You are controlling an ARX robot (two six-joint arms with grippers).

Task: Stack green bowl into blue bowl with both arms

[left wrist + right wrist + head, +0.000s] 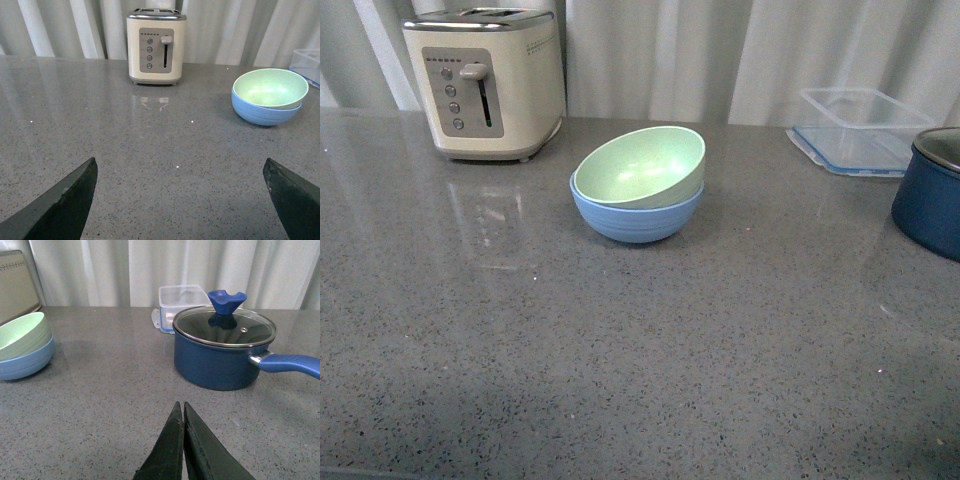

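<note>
The right gripper [183, 412] hangs low over the grey speckled countertop [110, 400], its two black fingers pressed together with nothing between them. Beyond it stands a dark blue saucepan [215, 362] with a glass lid [224, 327], blue knob and blue handle. A clear plastic container [182, 296] sits just behind the pan. Well apart from these, the green bowl [22, 337] rests tilted inside the blue bowl [25, 364], beside a cream toaster [17, 282].

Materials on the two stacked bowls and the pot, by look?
Green bowl and blue bowl: likely matte plastic, no sharp glare, faint ridges low on the blue one. Pot: dark blue coated metal by its soft sheen; lid looks like clear glass with a metal rim and blue knob.
</note>
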